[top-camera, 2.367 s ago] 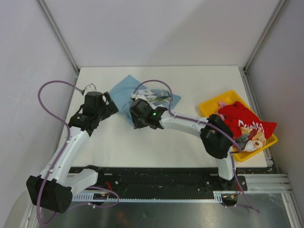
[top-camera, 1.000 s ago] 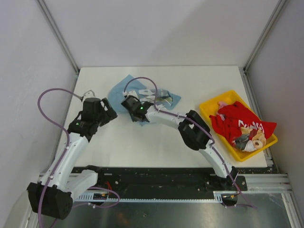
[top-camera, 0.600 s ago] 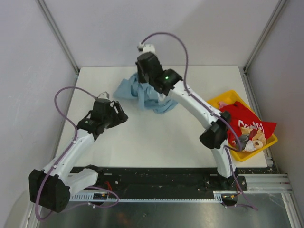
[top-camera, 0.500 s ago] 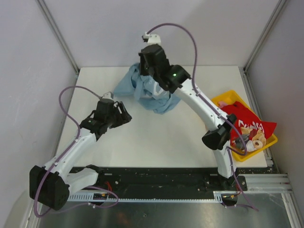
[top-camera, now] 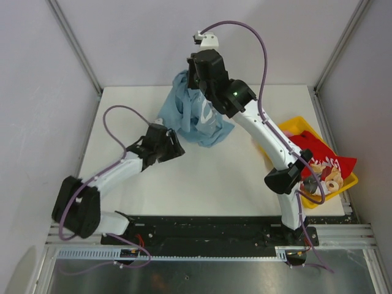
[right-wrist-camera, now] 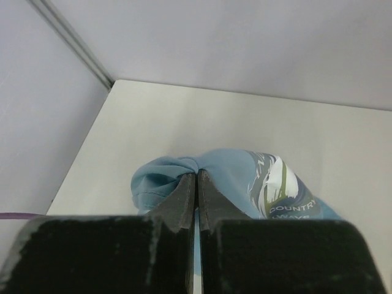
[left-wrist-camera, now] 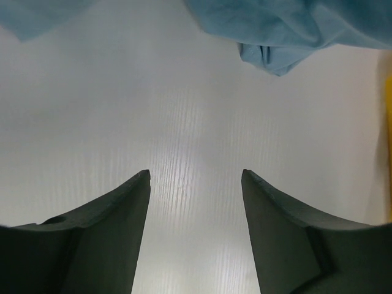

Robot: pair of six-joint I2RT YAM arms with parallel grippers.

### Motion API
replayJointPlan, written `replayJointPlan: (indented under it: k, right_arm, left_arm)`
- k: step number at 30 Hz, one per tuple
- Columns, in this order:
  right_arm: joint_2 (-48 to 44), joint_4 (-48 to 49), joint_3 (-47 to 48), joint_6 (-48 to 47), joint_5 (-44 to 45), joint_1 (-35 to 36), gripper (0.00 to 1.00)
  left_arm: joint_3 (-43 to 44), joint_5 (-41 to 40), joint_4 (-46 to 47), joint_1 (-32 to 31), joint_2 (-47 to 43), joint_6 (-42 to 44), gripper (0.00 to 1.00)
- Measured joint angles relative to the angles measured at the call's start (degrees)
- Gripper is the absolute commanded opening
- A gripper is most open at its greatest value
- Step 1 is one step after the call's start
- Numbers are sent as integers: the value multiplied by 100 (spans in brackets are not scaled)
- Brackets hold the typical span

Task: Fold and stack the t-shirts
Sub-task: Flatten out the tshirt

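The light blue t-shirt (top-camera: 195, 116) hangs bunched from my right gripper (top-camera: 195, 79), which is raised at the back of the table. In the right wrist view the right gripper (right-wrist-camera: 196, 176) is shut on a pinch of the blue t-shirt (right-wrist-camera: 245, 177), whose printed lettering shows. My left gripper (top-camera: 176, 147) is low over the table just left of the shirt's hanging bottom. Seen from the left wrist, the left gripper (left-wrist-camera: 196, 177) is open with bare table between its fingers and the blue cloth (left-wrist-camera: 288, 37) ahead. The red t-shirt (top-camera: 312, 156) lies in the bin.
The yellow plastic bin (top-camera: 309, 201) sits at the table's right edge, holding the red shirt and other bunched items (top-camera: 324, 180). Grey walls and metal frame posts close in the back and sides.
My right gripper has lifted the blue t-shirt off the table and carried it up and back. My left arm has swung right toward the shirt's lower edge, its jaws narrowing somewhat.
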Motion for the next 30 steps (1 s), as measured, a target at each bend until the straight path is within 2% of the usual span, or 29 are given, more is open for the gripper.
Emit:
replayJointPlan:
  k: [8, 15, 23, 30]
  right_arm:
    - [46, 52, -96, 131, -103, -800, 0]
    - [343, 122, -116, 348, -286, -1384, 0]
    - [385, 131, -608, 562, -579, -1591, 0]
    - [385, 133, -918, 627, -691, -1766, 0]
  left_arm:
    - [1244, -243, 343, -201, 1860, -7, 64]
    - [2347, -649, 555, -210, 3134, 0, 63]
    - [2817, -951, 522, -210, 4011, -2, 62]
    - [3178, -962, 509, -238, 4212, -13, 58]
